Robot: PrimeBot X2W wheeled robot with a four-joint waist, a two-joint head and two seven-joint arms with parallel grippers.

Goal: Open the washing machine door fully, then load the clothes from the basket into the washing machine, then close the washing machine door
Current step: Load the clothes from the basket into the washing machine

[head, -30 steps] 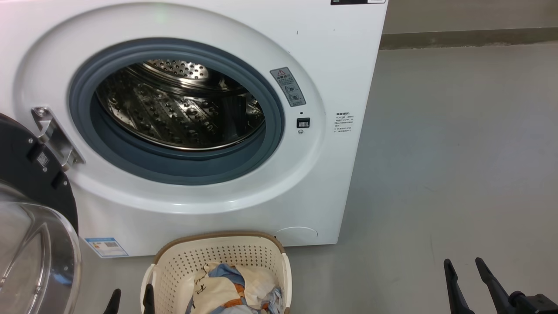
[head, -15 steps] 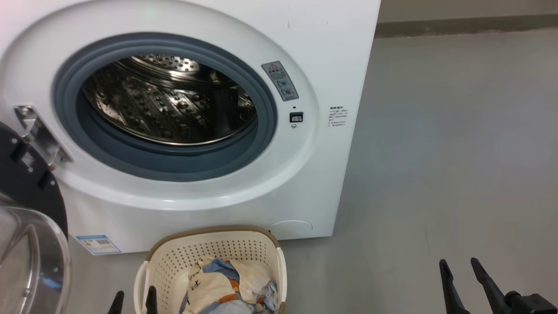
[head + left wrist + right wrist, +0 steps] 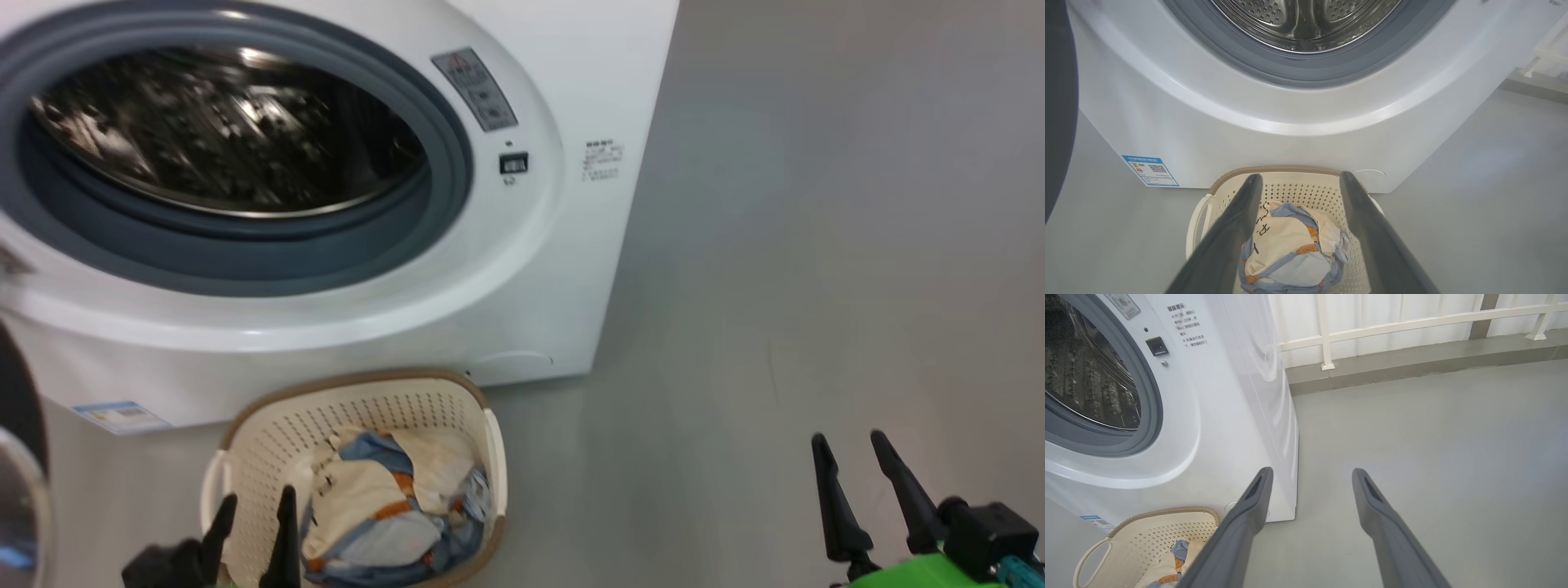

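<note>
With the washing machine door (image 3: 11, 384) swung out at the left of the washing machine (image 3: 531, 269) and its drum (image 3: 220, 131) open to view, I judged loading to be the step in hand: the clothes (image 3: 384, 506) lay bundled in the basket (image 3: 269, 412) on the floor (image 3: 775, 245), close against the foot of the machine's front. My left gripper (image 3: 258, 495) hung over the basket's near-left rim, released and empty, its fingers (image 3: 1233, 228) framing the bundle, while the right gripper (image 3: 847, 437) stood released too, well apart over the floor. Next I'd need to lower that left gripper into the heap, clench on a thick fold and lift it clear of the rim
</note>
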